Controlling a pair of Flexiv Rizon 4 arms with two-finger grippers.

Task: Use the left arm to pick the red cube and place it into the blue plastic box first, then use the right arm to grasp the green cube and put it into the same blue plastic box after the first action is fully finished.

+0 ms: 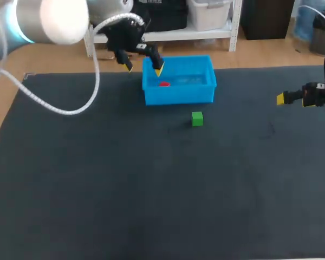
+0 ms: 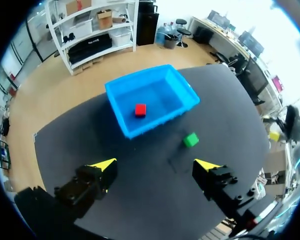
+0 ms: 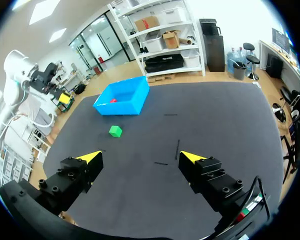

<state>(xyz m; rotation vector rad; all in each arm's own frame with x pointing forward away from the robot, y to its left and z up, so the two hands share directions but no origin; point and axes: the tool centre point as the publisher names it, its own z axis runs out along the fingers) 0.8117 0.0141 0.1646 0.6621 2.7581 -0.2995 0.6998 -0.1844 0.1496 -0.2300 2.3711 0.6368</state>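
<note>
The dark table [image 1: 97, 189] carries the blue plastic box [image 1: 179, 96] at its far middle. My left gripper [image 2: 156, 164] hovers high by the box's near left side, fingers spread wide, holding nothing. My right gripper [image 3: 140, 156] hangs at the table's right side, well apart from the box, likewise released. The green cube [image 1: 197, 118] sits on the table just near of the box. The red cube [image 2: 140, 110] lies inside the box, ahead of my left fingers, untouched.
</note>
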